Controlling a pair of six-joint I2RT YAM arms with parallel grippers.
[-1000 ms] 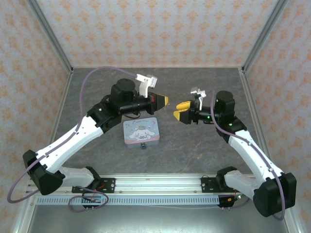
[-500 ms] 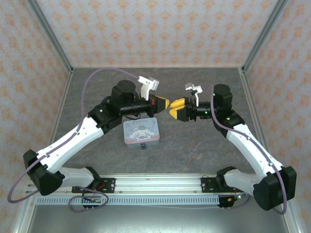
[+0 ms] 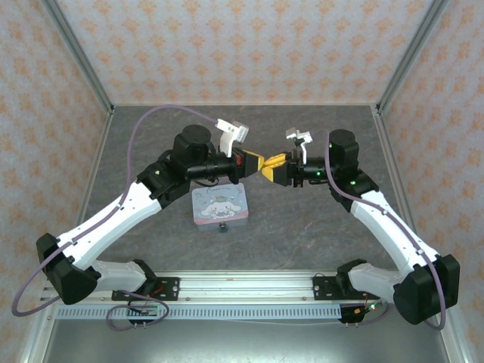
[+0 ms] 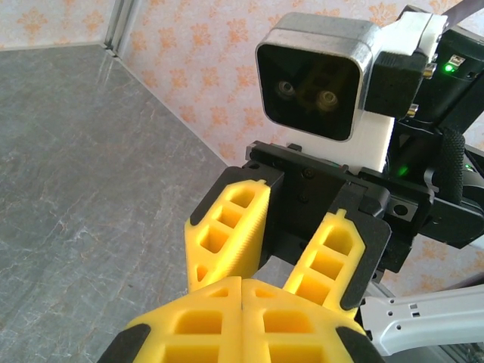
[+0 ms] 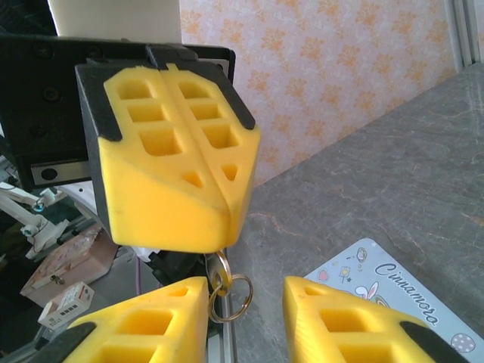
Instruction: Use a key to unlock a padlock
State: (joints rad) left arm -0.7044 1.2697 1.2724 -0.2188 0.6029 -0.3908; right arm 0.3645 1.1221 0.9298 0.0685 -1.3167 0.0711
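Note:
My left gripper (image 3: 258,161) hangs above the table, shut on a small brassy key (image 5: 220,266). The key's head and its wire ring (image 5: 236,301) poke out under the closed yellow tips of that left gripper (image 5: 215,219). My right gripper (image 3: 271,165) faces it tip to tip and is open. In the right wrist view the right gripper (image 5: 246,293) has the ring just inside its left finger. In the left wrist view the left gripper (image 4: 242,291) is shut, with the open right gripper (image 4: 281,249) straddling its tips. The tiny dark padlock (image 3: 224,226) lies on the table at the tin's near edge.
A pastel square tin (image 3: 220,203) with a cartoon dog sits on the grey table below the two grippers, and its corner (image 5: 401,287) shows in the right wrist view. Patterned walls with metal posts (image 3: 401,57) enclose the table.
My right gripper has moved left and slightly up until its open fingers reach the left gripper's tips. The left gripper has barely moved, still shut.

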